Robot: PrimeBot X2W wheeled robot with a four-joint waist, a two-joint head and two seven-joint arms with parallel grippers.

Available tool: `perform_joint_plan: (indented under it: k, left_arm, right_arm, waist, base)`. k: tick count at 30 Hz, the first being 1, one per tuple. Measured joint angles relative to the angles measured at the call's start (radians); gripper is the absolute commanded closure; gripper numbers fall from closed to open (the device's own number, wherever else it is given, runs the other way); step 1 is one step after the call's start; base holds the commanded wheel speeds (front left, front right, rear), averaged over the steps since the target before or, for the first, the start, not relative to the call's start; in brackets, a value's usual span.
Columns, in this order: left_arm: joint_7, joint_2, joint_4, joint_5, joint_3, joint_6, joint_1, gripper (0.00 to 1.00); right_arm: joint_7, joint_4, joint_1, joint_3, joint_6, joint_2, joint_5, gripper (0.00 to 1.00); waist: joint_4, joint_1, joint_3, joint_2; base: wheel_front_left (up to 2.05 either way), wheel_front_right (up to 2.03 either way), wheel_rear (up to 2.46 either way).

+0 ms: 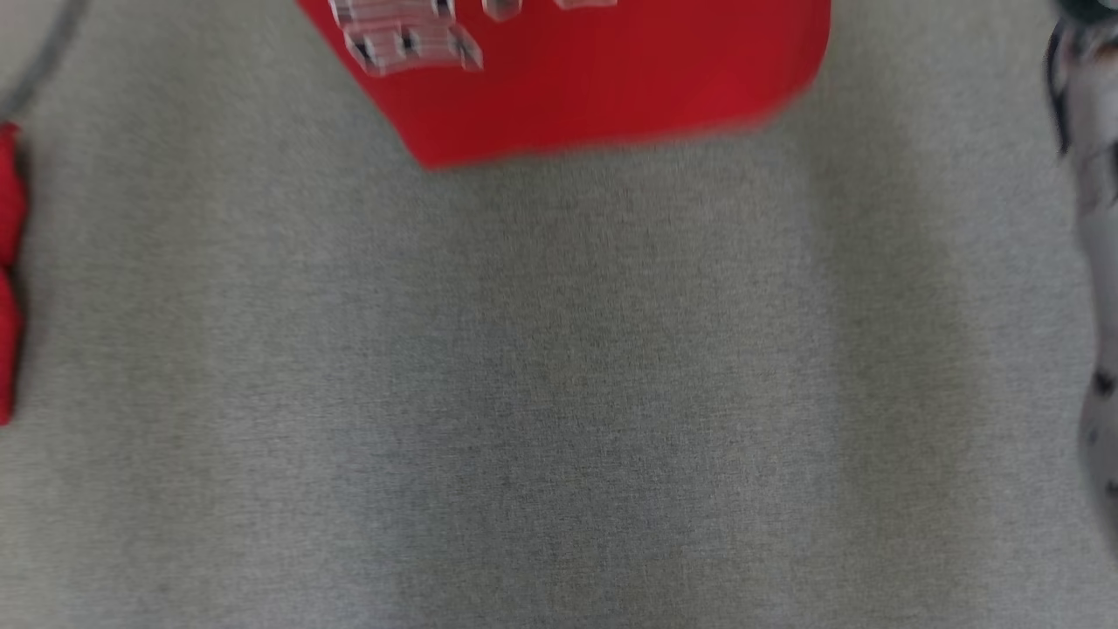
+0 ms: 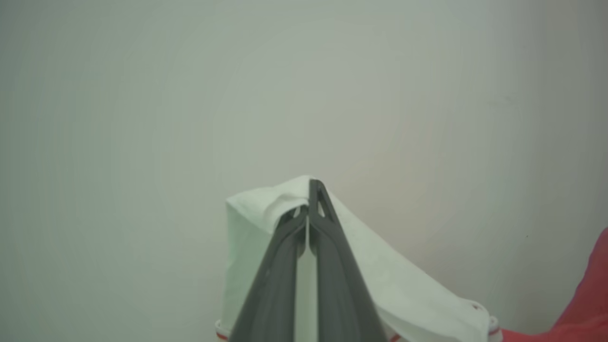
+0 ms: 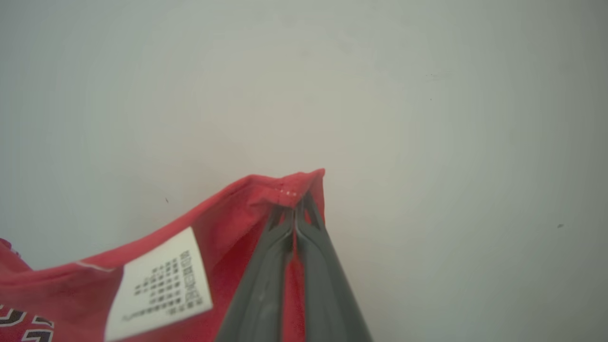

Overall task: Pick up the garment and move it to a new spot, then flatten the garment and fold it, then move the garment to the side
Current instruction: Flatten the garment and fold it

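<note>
1. Head view: I see the red garment (image 1: 594, 79) at the far side of the grey surface (image 1: 559, 393), about midway across. It is blurred, with pale block lettering on it. I cannot tell whether its lower edge touches the surface.
2. Left wrist view: my left gripper (image 2: 311, 190) has its jaws pressed together on a fold of white cloth (image 2: 256, 204) with thin red trim. Red fabric shows just beside it, so I judge this is a white part of the same garment, though I cannot be sure.
3. Right wrist view: my right gripper (image 3: 299, 204) is clamped on a stitched red edge of the garment. A white care label (image 3: 159, 280) with small dark print sits just beside the fingers.
4. I judge the step in hand is carrying the garment to its new spot. To do it well, I should hold both grips firm, spread the arms so the cloth hangs taut, and lay it on the bare middle of the surface. That spot is well apart from the red cloth (image 1: 7, 262) at the left edge.
5. The fabric looks thin and soft and drapes limply from both grips.
</note>
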Motion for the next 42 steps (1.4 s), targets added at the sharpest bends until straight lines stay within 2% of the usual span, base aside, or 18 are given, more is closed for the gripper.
perform_joint_plan:
  k: [5, 11, 22, 28, 32, 37, 42]
  left_arm:
    - [-0.037, -0.021, 0.152, -0.003, -0.009, 0.0, -0.23, 1.0]
    - [-0.095, -0.038, 0.274, 0.001, -0.055, 0.0, -0.4, 1.0]
    - [-0.164, -0.053, 0.38, -0.063, -0.146, 0.0, -0.534, 1.0]
    - [-0.18, -0.051, 0.386, -0.114, -0.197, 0.0, -0.522, 1.0]
    - [-0.214, -0.033, 0.346, -0.175, -0.235, 0.0, -0.436, 1.0]
    - [-0.248, 0.007, 0.271, -0.229, -0.253, 0.0, -0.269, 1.0]
    - [-0.261, 0.06, 0.157, -0.244, -0.222, 0.008, -0.022, 1.0]
  right_arm:
    - [0.015, 0.099, -0.218, 0.022, 0.0, 0.004, 0.011, 1.0]
    - [0.002, 0.223, -0.402, 0.031, 0.0, -0.001, 0.002, 1.0]
    - [-0.061, 0.378, -0.531, 0.07, 0.0, -0.015, -0.001, 1.0]
    - [-0.09, 0.402, -0.51, 0.107, 0.0, -0.026, 0.02, 1.0]
    - [-0.133, 0.399, -0.432, 0.148, 0.0, -0.035, 0.067, 1.0]
    - [-0.178, 0.339, -0.257, 0.196, 0.0, -0.049, 0.143, 1.0]
    - [-0.203, 0.228, -0.03, 0.244, 0.0, -0.106, 0.212, 1.0]
  waist:
    - [-0.011, -0.0001, 0.096, 0.0001]
    - [-0.028, -0.0002, 0.174, 0.0001]
    - [-0.032, -0.0007, 0.209, -0.0003]
    - [-0.027, -0.0005, 0.216, -0.0003]
    - [-0.022, -0.0006, 0.195, -0.0003]
    - [-0.024, -0.0006, 0.14, -0.0003]
    - [-0.026, -0.0007, 0.064, -0.0004]
  base:
    - [0.0, 0.0, 0.0]
    - [0.0, 0.0, 0.0]
    - [0.0, 0.0, 0.0]
    - [0.0, 0.0, 0.0]
    - [0.0, 0.0, 0.0]
    - [0.0, 0.0, 0.0]
    - [0.0, 0.0, 0.0]
